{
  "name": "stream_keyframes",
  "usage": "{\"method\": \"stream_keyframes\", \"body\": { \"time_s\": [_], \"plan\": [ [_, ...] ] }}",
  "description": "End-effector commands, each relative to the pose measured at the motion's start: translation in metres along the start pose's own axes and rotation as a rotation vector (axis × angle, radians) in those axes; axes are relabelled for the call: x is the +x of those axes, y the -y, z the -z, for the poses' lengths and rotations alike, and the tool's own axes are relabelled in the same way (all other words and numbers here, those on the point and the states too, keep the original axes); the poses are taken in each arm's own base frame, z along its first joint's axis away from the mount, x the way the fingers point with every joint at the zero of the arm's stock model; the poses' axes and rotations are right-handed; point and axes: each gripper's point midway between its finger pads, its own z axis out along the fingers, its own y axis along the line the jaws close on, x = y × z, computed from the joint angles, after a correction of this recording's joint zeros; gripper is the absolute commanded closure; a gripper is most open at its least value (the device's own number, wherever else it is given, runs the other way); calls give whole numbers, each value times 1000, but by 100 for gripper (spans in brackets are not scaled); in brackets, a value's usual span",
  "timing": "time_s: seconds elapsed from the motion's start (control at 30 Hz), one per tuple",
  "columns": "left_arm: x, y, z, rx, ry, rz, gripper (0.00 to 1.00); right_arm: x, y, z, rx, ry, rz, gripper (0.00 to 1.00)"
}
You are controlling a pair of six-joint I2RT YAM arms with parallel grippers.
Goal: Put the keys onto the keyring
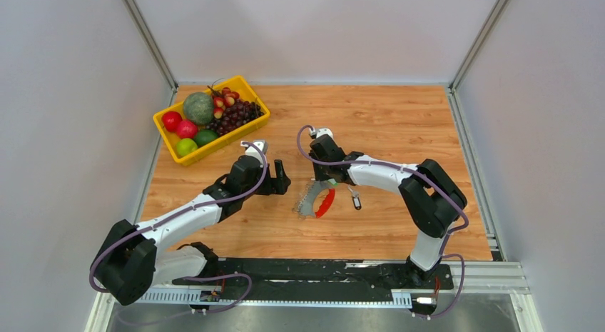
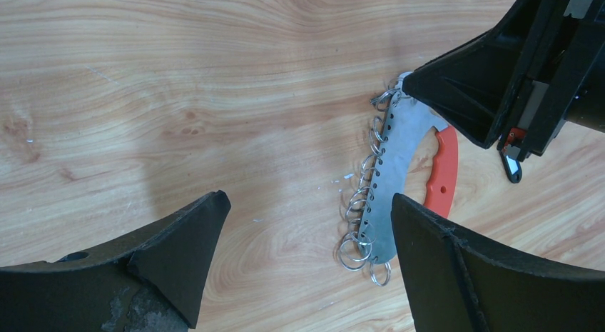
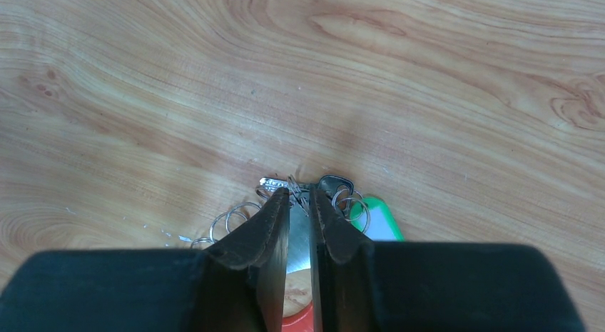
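The keyring (image 1: 312,200) lies flat on the table: a grey curved plate (image 2: 394,164) with several wire rings along its edge, a red handle piece (image 2: 444,168) and a green tag (image 3: 376,219). One key (image 3: 334,183), silver with a dark head, lies across the plate's far end. Another small dark-headed key (image 1: 355,200) lies just right of the bunch. My right gripper (image 3: 300,193) stands over the plate's end, its jaws a narrow slit apart with a ring between the tips. My left gripper (image 2: 308,203) hovers wide open just left of the plate, holding nothing.
A yellow basket (image 1: 163,126) of fruit stands at the back left of the wooden table. White walls with metal posts enclose the table on three sides. The two grippers are close together over the middle of the table.
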Motion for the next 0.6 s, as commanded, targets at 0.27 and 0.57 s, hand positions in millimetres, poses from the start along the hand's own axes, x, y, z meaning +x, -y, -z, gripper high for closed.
{"method": "stream_keyframes", "body": {
  "time_s": [0.27,0.57],
  "plan": [
    [-6,7,-2,29,21,10,4,2,0,-11,-8,7,-12,88],
    [-7,10,-3,38,14,12,4,-6,4,0,-3,39,-13,100]
  ]
}}
